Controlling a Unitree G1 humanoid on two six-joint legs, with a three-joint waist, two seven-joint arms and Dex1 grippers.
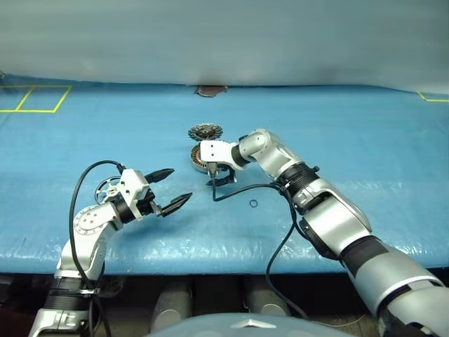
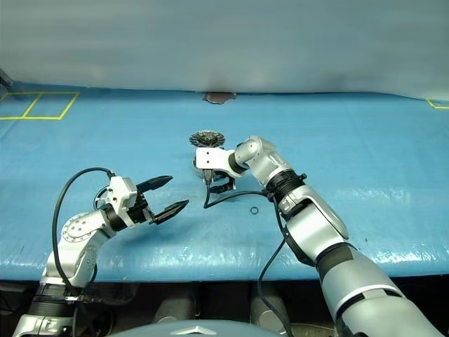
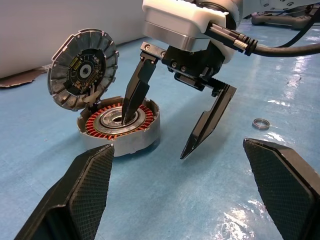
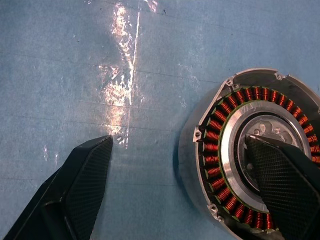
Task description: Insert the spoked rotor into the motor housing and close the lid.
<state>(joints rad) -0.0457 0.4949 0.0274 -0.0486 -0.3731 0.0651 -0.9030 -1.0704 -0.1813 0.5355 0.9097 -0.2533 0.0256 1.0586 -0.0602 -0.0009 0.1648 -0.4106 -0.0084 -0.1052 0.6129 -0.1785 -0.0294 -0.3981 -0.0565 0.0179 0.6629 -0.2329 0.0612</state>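
1. The right tool (image 3: 162, 135) is standing wide open, holding nothing, with one finger (image 3: 135, 92) poking into the middle of the motor housing (image 3: 120, 125) and the other outside it.
2. The lid (image 3: 82, 67) is leaning up on edge against the housing's far side.
3. The left tool (image 1: 172, 189) is hanging open and empty, nearby.
4. A tiny dark ring (image 1: 253, 204) is lying on the blue surface (image 1: 365, 154).
5. The spoked rotor (image 1: 107, 187) is lying behind the left tool.
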